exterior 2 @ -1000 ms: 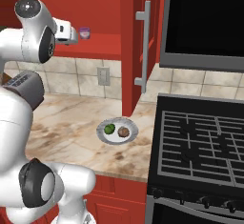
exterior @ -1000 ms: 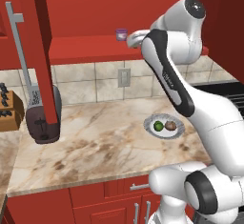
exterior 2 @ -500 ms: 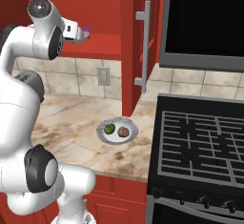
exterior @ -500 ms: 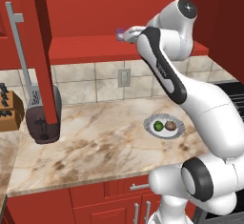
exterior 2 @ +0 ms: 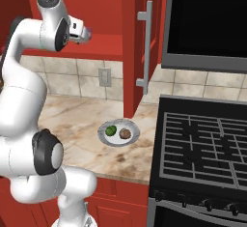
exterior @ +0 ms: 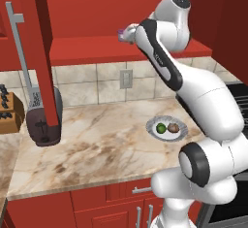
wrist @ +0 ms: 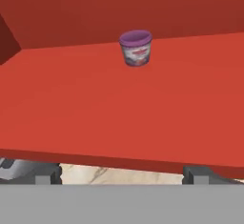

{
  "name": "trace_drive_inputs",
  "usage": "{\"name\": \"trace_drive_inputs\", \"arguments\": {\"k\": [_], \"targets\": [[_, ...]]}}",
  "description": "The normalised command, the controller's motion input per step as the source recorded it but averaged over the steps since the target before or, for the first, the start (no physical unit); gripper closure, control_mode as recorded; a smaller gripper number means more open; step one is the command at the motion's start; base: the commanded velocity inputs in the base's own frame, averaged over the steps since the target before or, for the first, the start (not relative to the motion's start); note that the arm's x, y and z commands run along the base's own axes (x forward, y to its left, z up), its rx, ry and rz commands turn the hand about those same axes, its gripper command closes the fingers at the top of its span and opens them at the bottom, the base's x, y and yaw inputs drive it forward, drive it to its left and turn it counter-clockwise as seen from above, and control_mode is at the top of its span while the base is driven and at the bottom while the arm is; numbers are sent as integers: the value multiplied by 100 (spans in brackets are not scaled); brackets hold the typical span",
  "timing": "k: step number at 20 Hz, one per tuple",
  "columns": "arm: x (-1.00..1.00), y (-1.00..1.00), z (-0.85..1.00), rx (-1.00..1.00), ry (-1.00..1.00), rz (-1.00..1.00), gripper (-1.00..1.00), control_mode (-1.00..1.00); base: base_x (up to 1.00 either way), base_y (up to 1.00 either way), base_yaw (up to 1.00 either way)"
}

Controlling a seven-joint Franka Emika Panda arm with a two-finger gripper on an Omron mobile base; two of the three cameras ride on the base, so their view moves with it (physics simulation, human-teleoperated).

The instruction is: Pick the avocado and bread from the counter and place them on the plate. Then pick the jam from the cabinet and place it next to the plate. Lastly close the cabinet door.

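Pincer (wrist: 119, 175) spread wide, nothing between the tips, poised at the front edge of the red shelf (wrist: 95, 113) inside the red upper wall cabinet (exterior: 121, 8). Step in hand, as I read it: the jam pick. Small bright-green roundish avocado (exterior: 161, 128) and small brown-tan lump of bread (exterior: 173, 127) sit side by side on the round white-grey fluted plate (exterior: 179, 133), on the beige marble-look table (exterior: 97, 144), so the first part looks done. Tiny jam jar (wrist: 136, 48), purple top and contents, pale label band with red print, stands upright on the shelf, well apart from the tips, at about 12 o'clock in the hand view, near the back wall. Next move calls for a straight reach deeper over the shelf, tips kept just above the board, jar centred between the jaws before pinching. It's short and light, so it could tip if one tip bumps it first. Red cabinet door with long vertical silver bar handle (exterior: 22, 62) hangs open at 9 o'clock in the left base view; closing it comes last.
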Motion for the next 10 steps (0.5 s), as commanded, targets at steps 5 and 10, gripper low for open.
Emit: {"name": "trace_drive_inputs", "arguments": {"k": [5,10], "targets": [[37,0,3,-2,11,0,-100,-100,0,0,0],[44,2,-17,0,0,0,-100,-100,0,0,0]]}}
